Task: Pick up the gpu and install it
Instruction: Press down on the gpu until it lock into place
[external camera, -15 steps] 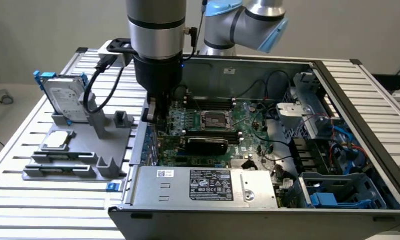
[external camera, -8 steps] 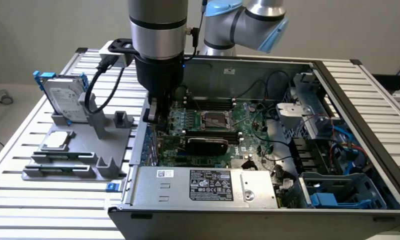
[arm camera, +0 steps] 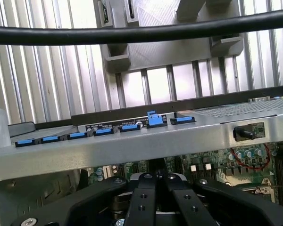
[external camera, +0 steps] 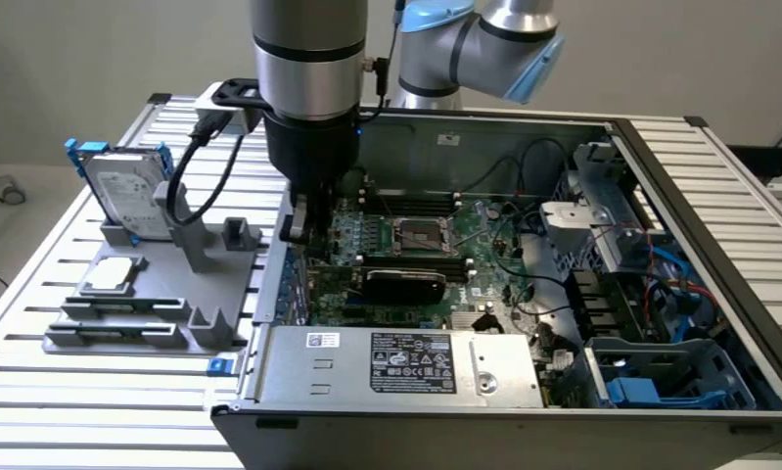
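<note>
Gripper: black fingers [arm camera: 155, 197] pressed together, low inside the open grey computer case [external camera: 704, 255].
Gpu: black-shrouded green card [external camera: 404, 284] apparently seated on the motherboard.

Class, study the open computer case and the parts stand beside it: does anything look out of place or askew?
One blue slot latch on the case's rear rail stands raised while its neighbours lie flat. Otherwise nothing stands out.

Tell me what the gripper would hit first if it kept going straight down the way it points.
Most likely the green motherboard at the case's rear edge, beside the black-shrouded gpu. The shut gripper already sits low inside the computer case; depth is hard to judge, so contact may be near.
</note>
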Controlling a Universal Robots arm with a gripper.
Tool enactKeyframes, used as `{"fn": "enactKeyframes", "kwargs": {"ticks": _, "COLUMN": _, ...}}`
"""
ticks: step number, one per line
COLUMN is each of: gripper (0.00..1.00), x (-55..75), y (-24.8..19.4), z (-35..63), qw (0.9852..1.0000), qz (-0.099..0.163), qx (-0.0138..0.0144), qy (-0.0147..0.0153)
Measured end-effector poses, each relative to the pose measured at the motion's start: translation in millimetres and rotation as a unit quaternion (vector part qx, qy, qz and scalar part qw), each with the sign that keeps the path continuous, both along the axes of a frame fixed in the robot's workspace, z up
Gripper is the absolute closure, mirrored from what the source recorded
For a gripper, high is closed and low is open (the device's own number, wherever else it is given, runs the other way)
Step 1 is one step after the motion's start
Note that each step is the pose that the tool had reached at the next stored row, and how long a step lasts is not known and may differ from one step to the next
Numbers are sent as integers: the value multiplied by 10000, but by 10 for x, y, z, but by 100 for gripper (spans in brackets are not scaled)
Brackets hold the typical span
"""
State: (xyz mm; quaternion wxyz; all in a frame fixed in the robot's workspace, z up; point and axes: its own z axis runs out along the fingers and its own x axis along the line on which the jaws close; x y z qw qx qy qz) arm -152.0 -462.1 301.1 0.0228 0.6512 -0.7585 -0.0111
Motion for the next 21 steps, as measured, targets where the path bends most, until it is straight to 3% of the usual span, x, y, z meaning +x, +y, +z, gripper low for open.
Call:
{"fn": "enactKeyframes", "kwargs": {"ticks": 6, "gripper": 89, "x": -6, "y": 0, "z": -5, "qw": 10000, "qz": -51, "qx": 0, "qy": 37}}
{"fn": "enactKeyframes", "kwargs": {"ticks": 14, "gripper": 89, "x": -6, "y": 0, "z": -6, "qw": 9998, "qz": -138, "qx": 1, "qy": 111}}
{"fn": "enactKeyframes", "kwargs": {"ticks": 21, "gripper": 89, "x": -6, "y": 1, "z": -5, "qw": 9997, "qz": -171, "qx": 1, "qy": 149}}
